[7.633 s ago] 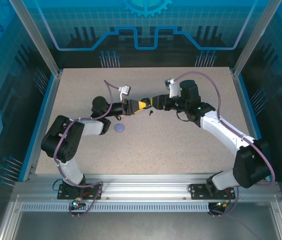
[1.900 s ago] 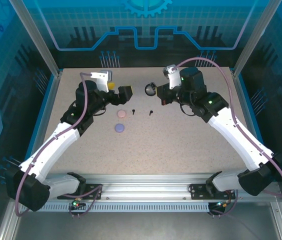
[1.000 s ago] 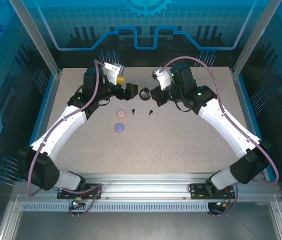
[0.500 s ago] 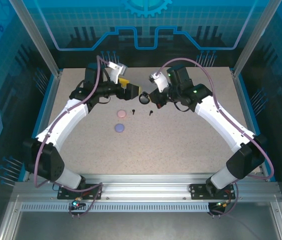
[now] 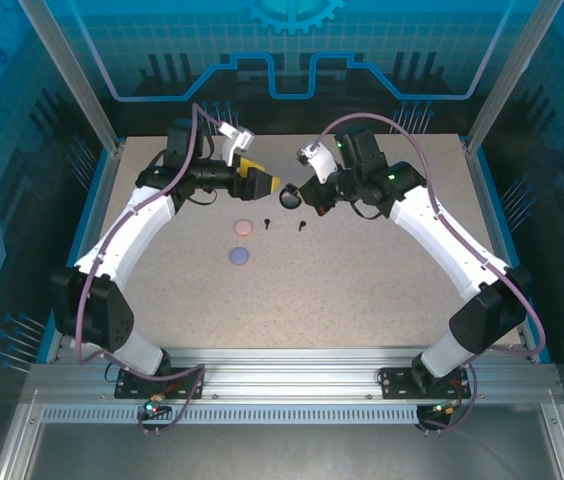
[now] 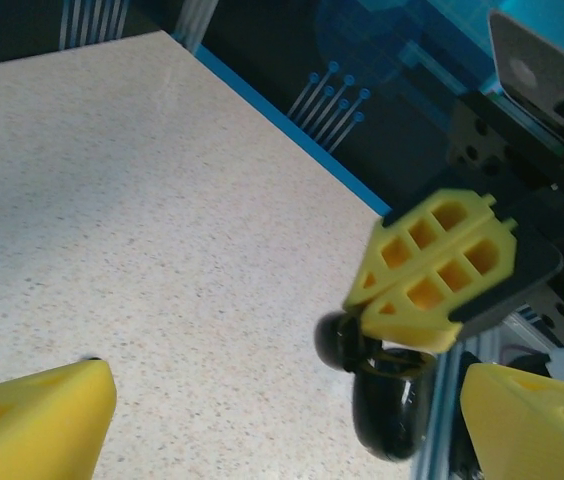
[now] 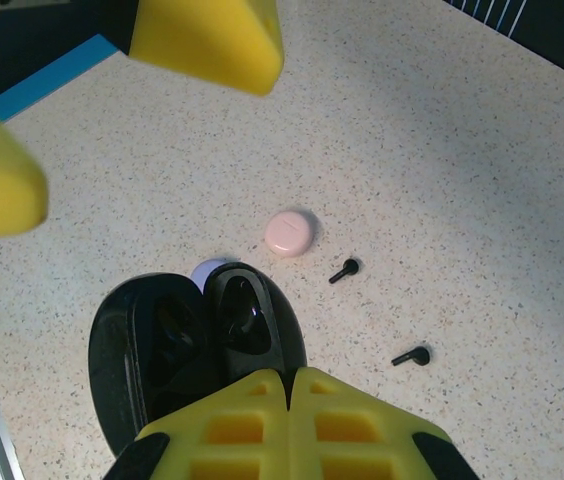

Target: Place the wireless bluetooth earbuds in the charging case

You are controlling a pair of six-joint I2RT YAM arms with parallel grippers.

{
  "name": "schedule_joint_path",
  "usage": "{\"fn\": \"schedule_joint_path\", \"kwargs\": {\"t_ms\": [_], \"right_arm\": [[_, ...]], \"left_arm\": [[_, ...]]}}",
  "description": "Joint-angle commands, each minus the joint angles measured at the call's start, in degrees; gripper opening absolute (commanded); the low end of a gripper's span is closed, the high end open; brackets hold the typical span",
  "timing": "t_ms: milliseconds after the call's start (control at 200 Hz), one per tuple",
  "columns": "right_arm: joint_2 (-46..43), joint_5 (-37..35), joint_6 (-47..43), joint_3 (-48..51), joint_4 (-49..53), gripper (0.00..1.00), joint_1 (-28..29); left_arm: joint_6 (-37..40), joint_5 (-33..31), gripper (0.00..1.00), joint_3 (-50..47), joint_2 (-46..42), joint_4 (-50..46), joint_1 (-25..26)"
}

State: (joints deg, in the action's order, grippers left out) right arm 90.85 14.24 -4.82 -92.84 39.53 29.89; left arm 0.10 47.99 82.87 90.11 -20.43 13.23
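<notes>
while the speckled table (image 5: pixel 362 290) spreads beneath everything, we see the left arm (image 5: pixel 127 240) reaching in from 8 o'clock and the right arm (image 5: pixel 442 240) from 4 o'clock, their wrists almost meeting toward the 12 o'clock side of the top view. the left gripper (image 5: pixel 270 184) has its yellow fingers (image 6: pixel 37 420) spread wide with nothing between them, and it points toward 3 o'clock at the right gripper (image 5: pixel 302 193). that one has its fingers (image 7: pixel 262 420) pressed together, pinching the black charging case (image 5: pixel 289 198) and holding it up off the table. the case hangs with its lid swung open, both dark halves facing the right wrist camera, just beside the left fingertips without touching them. at 8 o'clock from it in the top view, the round pink case (image 5: pixel 244 228) lies on the table, and the lilac case (image 5: pixel 238 256) lies near it at 6 o'clock, the two apart. one black earbud (image 5: pixel 267 221) lies loose on the table at 3 o'clock from the pink case, and a second black earbud (image 5: pixel 301 225) lies farther along toward 3 o'clock, apart from the first, at 5 o'clock below the held case.
</notes>
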Motion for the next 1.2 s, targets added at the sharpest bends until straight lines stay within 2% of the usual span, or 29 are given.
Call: {"fn": "schedule_joint_path", "kwargs": {"t_ms": [0, 460, 865, 1060, 1191], "right_arm": [[1.24, 2.01, -1.68, -3.02, 1.80, 0.00, -1.46], [4.11, 6.13, -2.04, -8.48, 4.07, 0.00, -2.39], [5.48, 8.65, -2.54, -9.45, 5.13, 0.00, -2.49], [5.13, 8.78, -2.65, -8.96, 5.23, 0.00, -2.64], [5.00, 9.15, -2.58, -8.79, 5.21, 0.00, -2.92]], "left_arm": [[1.56, 5.73, 0.89, 1.42, 0.84, -2.59, -0.14], [1.00, 13.39, 0.83, 2.54, 3.43, -3.09, 0.28], [3.15, 14.15, 0.74, 4.05, 4.46, -5.41, 2.50], [3.37, 14.91, 0.64, 4.63, 4.98, -5.68, 2.67], [3.67, 15.24, 0.62, 4.41, 5.08, -6.05, 2.85]]}}
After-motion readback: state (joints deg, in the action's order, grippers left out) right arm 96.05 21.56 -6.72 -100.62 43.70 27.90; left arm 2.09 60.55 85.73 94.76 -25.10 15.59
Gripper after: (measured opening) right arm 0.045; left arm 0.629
